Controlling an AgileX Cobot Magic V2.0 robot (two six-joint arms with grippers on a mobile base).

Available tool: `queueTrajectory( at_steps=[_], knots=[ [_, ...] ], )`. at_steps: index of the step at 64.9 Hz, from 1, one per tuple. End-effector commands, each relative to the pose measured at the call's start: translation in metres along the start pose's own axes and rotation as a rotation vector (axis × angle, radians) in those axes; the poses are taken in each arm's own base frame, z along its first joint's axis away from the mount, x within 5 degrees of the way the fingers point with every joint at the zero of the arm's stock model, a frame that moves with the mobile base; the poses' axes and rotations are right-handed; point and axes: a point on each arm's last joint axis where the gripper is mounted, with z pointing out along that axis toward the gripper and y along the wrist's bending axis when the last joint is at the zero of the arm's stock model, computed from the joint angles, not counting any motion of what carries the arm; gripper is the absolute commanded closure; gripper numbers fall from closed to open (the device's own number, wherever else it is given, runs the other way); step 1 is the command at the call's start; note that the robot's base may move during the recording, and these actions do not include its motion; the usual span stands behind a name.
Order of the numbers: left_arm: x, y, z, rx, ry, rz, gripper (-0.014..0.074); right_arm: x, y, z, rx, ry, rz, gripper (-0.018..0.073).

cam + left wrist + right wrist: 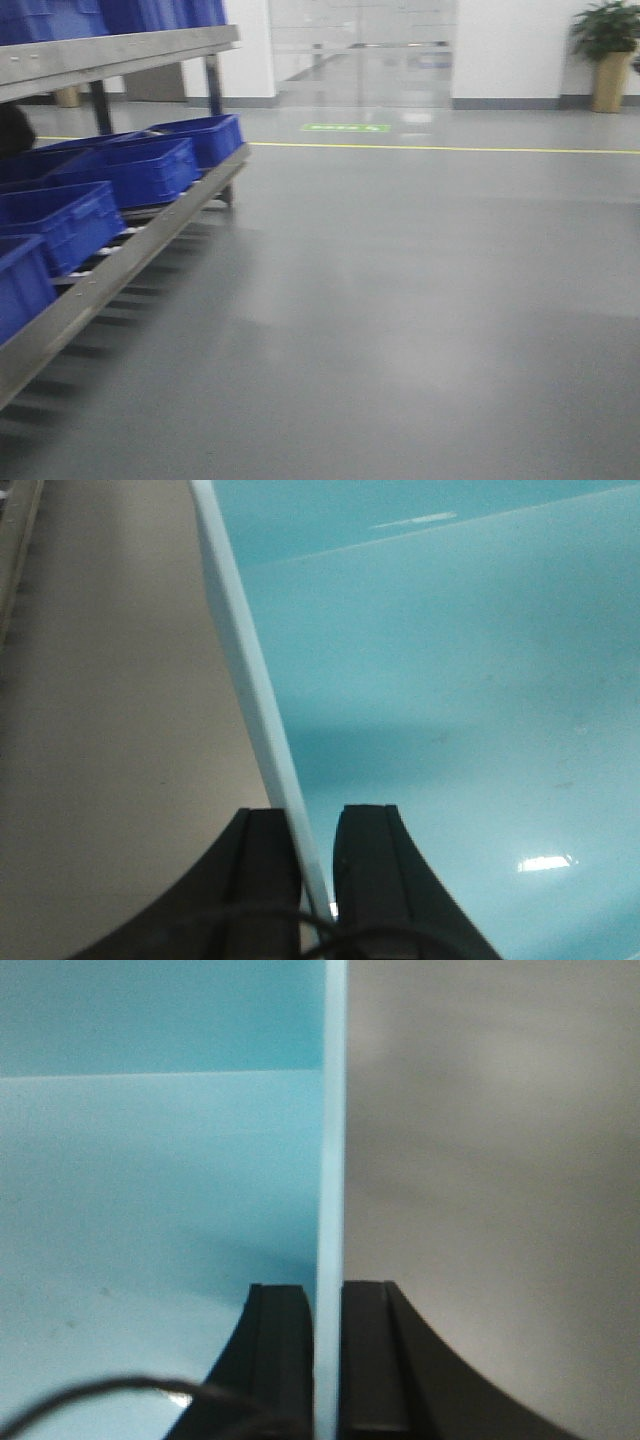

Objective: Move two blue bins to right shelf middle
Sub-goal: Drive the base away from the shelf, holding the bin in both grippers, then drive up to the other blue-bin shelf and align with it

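A pale sky-blue bin fills both wrist views; I see its smooth inside [450, 680] and its pale rim [250, 680]. My left gripper [316, 880] is shut on the bin's left wall, one finger outside and one inside. My right gripper [328, 1360] is shut on the bin's right wall [333, 1160], its inside [150, 1180] to the left. The bin hangs above the grey floor. I see only one pale bin. Neither the bin nor the grippers show in the front view.
A metal shelf rack [120, 262] stands at the left with several dark blue bins [140, 165] on its low level and more on the level above. Grey floor [420, 300] stretches ahead to a yellow line [450, 149], a glass door and a potted plant [608, 50].
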Motion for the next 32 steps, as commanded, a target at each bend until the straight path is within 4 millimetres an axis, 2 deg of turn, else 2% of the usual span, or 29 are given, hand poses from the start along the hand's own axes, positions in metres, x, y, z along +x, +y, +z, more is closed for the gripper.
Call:
queueTrajectory(
  at_steps=[1, 32],
  knots=[
    [-0.0043, 0.0032, -0.0134, -0.016, -0.050, 0.025, 0.0707, -0.0075, -0.0060, -0.0051, 0.045, -0.065, -0.025, 0.0711],
    [-0.0043, 0.0032, -0.0134, -0.016, -0.050, 0.025, 0.0707, -0.0075, -0.0060, -0.0051, 0.045, -0.065, -0.025, 0.0711]
  ],
)
